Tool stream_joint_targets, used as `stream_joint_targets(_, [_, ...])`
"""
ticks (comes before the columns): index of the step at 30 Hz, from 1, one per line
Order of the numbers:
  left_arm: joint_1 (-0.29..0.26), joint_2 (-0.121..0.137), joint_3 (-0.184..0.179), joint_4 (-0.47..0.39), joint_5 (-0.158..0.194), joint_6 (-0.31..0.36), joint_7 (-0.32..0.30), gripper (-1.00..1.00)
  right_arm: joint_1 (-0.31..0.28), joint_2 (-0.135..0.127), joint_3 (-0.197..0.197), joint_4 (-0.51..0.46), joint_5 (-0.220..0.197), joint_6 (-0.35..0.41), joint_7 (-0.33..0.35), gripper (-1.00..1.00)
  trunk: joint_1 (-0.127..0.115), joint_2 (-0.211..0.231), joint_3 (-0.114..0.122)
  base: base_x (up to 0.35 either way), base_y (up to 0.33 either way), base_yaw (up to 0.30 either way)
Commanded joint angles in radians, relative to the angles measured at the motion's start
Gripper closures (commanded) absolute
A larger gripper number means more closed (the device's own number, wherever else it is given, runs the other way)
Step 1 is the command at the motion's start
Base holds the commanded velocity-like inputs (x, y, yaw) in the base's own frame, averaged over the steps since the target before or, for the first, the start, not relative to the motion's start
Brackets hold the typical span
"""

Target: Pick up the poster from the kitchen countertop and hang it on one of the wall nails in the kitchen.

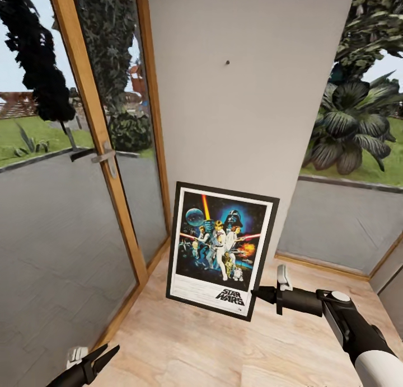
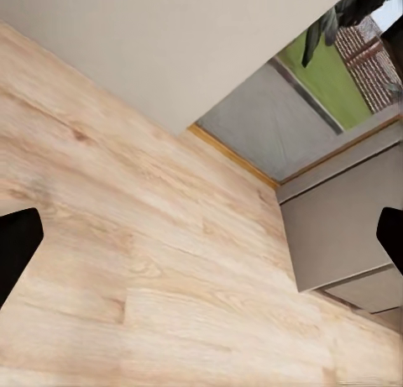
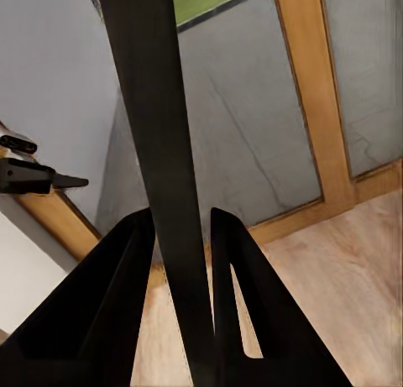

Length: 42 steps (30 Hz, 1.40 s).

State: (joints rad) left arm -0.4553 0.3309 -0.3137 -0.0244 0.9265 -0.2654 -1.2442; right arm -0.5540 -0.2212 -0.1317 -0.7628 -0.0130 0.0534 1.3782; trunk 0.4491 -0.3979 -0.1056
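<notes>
Evidently carried edge-on for hanging, the poster (image 1: 222,249) is clamped at its lower corner between the right gripper's (image 1: 258,293) closed jaws, printed face outward below the wall nail (image 1: 227,62), while the left gripper (image 1: 96,357) hangs low, jaws apart and empty.

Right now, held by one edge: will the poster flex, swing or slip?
Probably stiff: the poster keeps a flat rectangle though the right gripper pinches only its lower right edge. Likely light, being thin, edge-on between the fingers. It may pivot or slip: it already hangs tilted, and the frame looks smooth.
</notes>
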Motion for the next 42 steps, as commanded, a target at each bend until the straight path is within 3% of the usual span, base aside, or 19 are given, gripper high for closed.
stream_joint_targets(1, [-0.001,0.000,-0.008,0.000,0.008,-0.006,-0.001,-1.00,-0.001,0.000,-0.001,0.000,-0.001,0.008,0.005,1.00,0.001,-0.002,-0.002,0.116,0.112,-0.294])
stream_joint_targets(27, [-0.001,0.002,-0.008,0.000,0.008,-0.006,-0.003,-1.00,-0.001,0.000,-0.002,0.000,-0.001,0.009,0.005,1.00,0.001,-0.002,0.013,0.011,0.015,-0.295])
stream_joint_targets(42, [0.000,0.003,-0.008,0.000,0.008,-0.006,-0.003,-1.00,-0.001,0.000,-0.002,0.000,-0.001,0.008,0.005,1.00,0.001,-0.002,0.014,0.000,0.262,-0.051])
